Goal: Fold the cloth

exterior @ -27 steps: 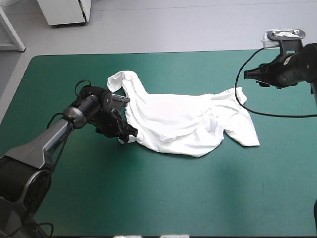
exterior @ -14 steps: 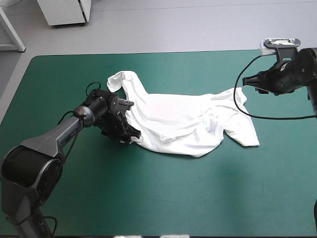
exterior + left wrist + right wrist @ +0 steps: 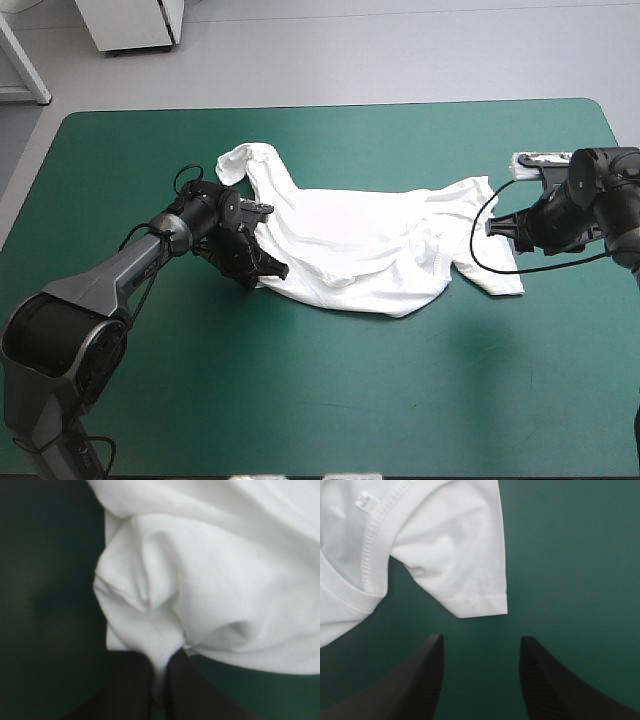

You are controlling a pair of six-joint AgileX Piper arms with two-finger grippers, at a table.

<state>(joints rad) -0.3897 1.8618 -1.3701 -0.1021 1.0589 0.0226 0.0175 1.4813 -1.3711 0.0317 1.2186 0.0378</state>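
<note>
A white, short-sleeved fabric T-shirt (image 3: 350, 245) is seen lying crumpled and partly spread across the middle of the high view, on the table's teal-green cover (image 3: 300, 400). One narrow end is drawn toward the upper left of centre and the broader end reaches toward the right. The left gripper (image 3: 272, 268), made of two broad black fins, is set low at the garment's lower left edge, just left of the frame's centre. In its wrist view the fingers (image 3: 135, 685) are pressed all but together, with a pinch of white fabric caught between them and the cloth bunched into soft folds ahead. The right gripper (image 3: 490, 228) is placed at the right of the high view, at the shirt's right end. In its wrist view the two fins are held well apart over bare cover, with a hemmed sleeve (image 3: 465, 555) lying flat just ahead of the tips. A small white label (image 3: 364, 500) is shown inside the ribbed collar (image 3: 375, 545) beside that sleeve.
</note>
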